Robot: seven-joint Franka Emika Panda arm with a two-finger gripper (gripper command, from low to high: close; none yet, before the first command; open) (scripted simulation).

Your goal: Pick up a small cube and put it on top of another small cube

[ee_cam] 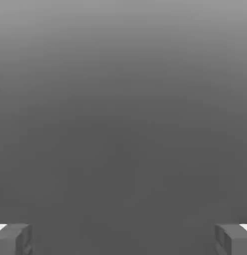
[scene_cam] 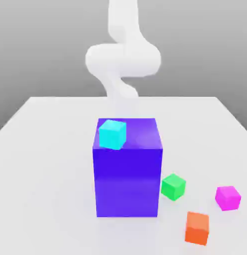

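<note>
The small magenta-pink cube (scene_cam: 228,197) rests on the white table at the exterior view's right, near the front. A green cube (scene_cam: 173,186) sits to its left, close to the big block, and an orange cube (scene_cam: 197,227) lies nearer the front edge. A cyan cube (scene_cam: 113,133) stands on top of the large blue-violet block (scene_cam: 127,174). In the hand view my gripper (ee_cam: 123,240) is open, its grey fingertips (ee_cam: 13,239) far apart with nothing between them, facing plain grey background. The white arm (scene_cam: 123,57) rises behind the large block.
The large blue-violet block stands mid-table between the arm and the small cubes. The white table (scene_cam: 40,164) stretches bare to the exterior view's left of the block.
</note>
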